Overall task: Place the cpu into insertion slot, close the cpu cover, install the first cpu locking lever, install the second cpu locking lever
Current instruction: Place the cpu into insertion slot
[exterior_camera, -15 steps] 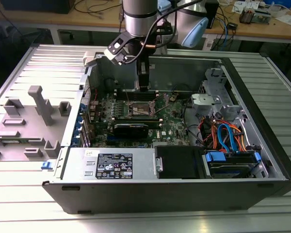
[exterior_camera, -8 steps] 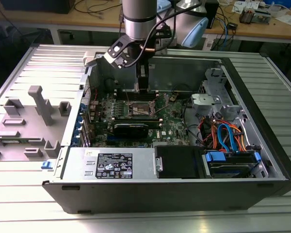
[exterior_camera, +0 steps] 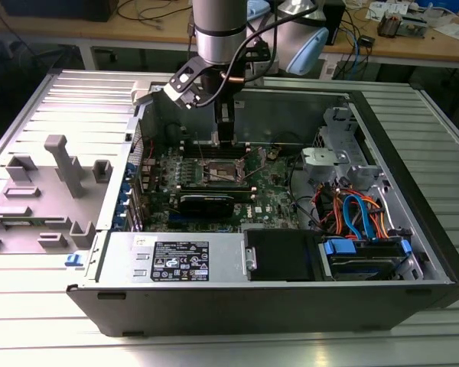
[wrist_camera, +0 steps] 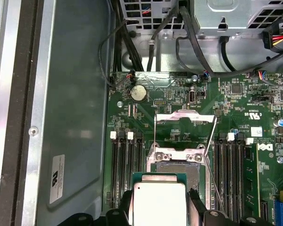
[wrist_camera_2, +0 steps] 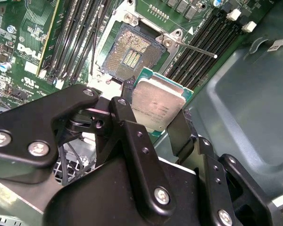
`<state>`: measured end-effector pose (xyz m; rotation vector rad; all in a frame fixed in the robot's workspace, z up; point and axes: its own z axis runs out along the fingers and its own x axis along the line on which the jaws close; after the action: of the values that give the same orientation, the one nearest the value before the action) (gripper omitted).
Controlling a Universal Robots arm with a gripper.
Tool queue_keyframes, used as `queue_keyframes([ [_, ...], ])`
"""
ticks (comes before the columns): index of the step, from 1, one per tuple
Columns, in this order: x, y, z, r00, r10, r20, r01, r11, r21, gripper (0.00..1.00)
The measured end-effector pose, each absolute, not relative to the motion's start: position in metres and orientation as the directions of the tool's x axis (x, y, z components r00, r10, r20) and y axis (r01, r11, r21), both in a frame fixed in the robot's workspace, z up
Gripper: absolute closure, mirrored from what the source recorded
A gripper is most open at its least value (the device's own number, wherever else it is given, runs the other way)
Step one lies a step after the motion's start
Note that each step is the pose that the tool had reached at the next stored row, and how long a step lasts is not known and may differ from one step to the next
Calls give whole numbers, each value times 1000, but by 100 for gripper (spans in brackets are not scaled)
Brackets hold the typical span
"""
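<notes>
Opened computer case lying on its side, with the arm reaching down into it. The gripper hangs over the far part of the green motherboard, near the exterior view's middle. Its two black fingers are clamped on opposite edges of the cpu, which is held flat with its dull metal top facing the wrist cameras.

The cpu is held above the insertion slot and is not seated: the slot's pin field is bare in both wrist views. The chip looks offset toward one side of the slot, not centred over it. How high it hangs cannot be told exactly.

The cpu cover stands swung open on the exterior view's right side of the slot, and a thin wire locking lever is released beside the long black memory slots.

Step in hand, as judged: the first, placing the chip; cover and levers are untouched. Seating calls for the chip to be centred and squared over the slot, kept level and lowered gently, because the exposed contacts seem fragile. The fingers also need room inside the metal rim.
</notes>
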<state>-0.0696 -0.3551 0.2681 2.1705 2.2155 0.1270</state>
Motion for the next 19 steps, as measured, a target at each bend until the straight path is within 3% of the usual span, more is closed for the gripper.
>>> queue_keyframes([
  [19,-70,-369,272,-24,1000,5,996,23,84,46],
])
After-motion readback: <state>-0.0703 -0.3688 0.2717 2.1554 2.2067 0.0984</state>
